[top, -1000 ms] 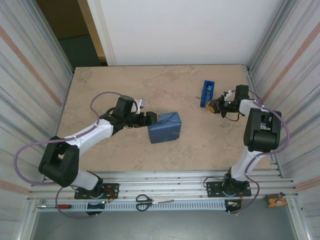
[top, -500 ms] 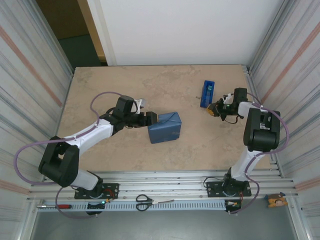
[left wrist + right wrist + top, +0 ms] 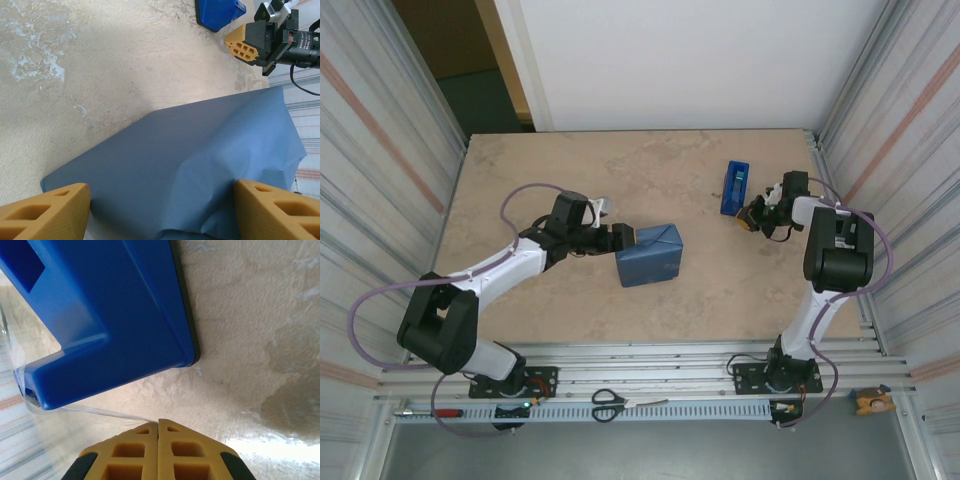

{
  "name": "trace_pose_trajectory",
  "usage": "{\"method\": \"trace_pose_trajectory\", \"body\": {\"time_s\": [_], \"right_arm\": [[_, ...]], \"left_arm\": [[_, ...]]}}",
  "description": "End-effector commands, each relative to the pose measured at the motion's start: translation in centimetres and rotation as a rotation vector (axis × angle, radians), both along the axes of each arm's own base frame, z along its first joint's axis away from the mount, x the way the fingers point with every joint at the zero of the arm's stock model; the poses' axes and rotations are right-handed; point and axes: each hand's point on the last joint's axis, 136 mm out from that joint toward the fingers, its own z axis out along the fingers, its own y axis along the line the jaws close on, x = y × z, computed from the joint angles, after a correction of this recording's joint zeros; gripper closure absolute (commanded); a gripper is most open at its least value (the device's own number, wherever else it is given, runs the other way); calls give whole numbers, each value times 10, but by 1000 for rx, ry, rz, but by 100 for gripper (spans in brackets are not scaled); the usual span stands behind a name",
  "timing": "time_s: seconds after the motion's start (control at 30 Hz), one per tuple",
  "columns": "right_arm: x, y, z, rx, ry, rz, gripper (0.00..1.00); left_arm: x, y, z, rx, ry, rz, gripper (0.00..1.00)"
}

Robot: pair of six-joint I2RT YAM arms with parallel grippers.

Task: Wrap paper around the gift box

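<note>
The left hand (image 3: 623,237) sits at the left end of the parcel near the middle of the surface (image 3: 540,180). Its fingers (image 3: 45,209) are spread wide on either side of the dark blue paper (image 3: 650,256), which covers the gift box completely; whether they press on it I cannot tell. Well to the right, the blue tape dispenser (image 3: 735,187) stands upright. Just beside it is the right hand (image 3: 750,215), fingertips closed together, with a clear tape strip (image 3: 107,413) reaching them.
</note>
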Motion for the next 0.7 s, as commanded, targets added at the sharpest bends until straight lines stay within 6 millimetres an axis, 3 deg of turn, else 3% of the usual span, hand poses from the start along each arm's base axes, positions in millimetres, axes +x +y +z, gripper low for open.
{"method": "trace_pose_trajectory", "body": {"time_s": [0.0,0.13,0.27,0.47,0.57,0.67], "right_arm": [[-29,-10,-35,-59,167,6,100],[-29,-9,-34,-50,169,19,100],[-31,-10,-18,-94,138,33,100],[-31,-12,-25,-88,149,53,100],[-30,-2,-3,-42,93,75,100],[-35,15,40,10,2,124,100]], "left_arm": [[-24,9,-40,107,119,-33,26],[-24,9,-40,108,120,-32,27],[-24,10,-39,107,118,-30,27],[-24,8,-39,103,117,-33,27],[-25,9,-39,107,117,-32,27],[-24,8,-37,105,115,-30,27]]}}
